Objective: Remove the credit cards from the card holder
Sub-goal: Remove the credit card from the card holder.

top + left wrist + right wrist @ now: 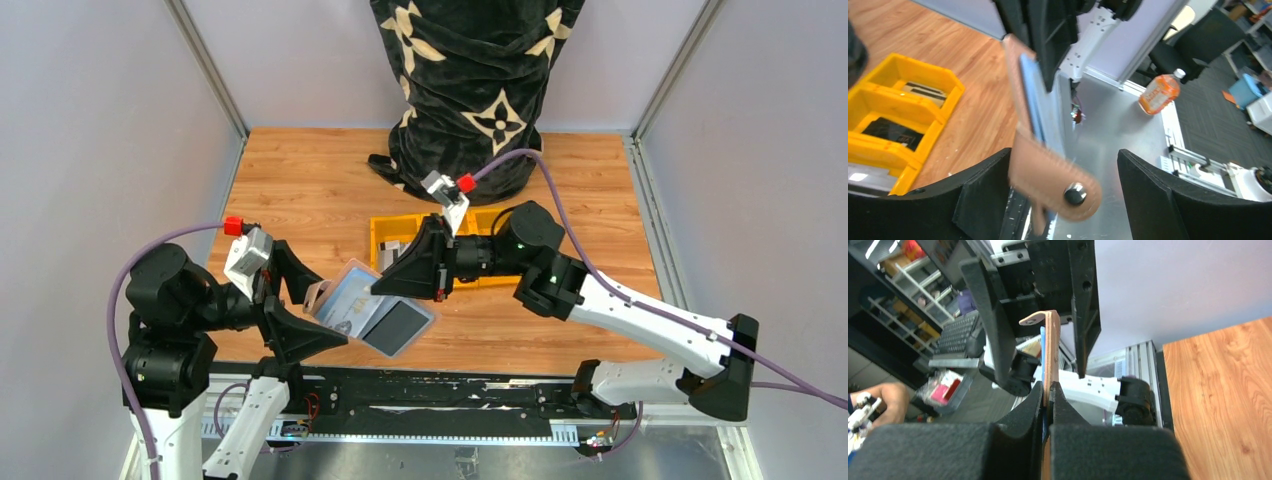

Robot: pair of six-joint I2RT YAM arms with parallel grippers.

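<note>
Separation is looking doubtful: right gripper (1048, 390) is pinching holder (1050, 352), cards (1042, 342) inside, between nearly shut jaws, while left gripper (1065, 160) is gaping wide around its far end, gripping nothing, so any pull is likely dragging both.

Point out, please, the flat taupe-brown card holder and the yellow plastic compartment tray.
flat taupe-brown card holder (1048, 172): left wrist view, snap tab.
yellow plastic compartment tray (923, 65): left wrist view, outer rim.

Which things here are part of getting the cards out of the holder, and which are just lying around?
Part of the job: card holder, credit cards, right gripper shut on the holder, left gripper open around it.

Just lying about: yellow tray, black patterned cloth, orange bottle on the floor.
</note>
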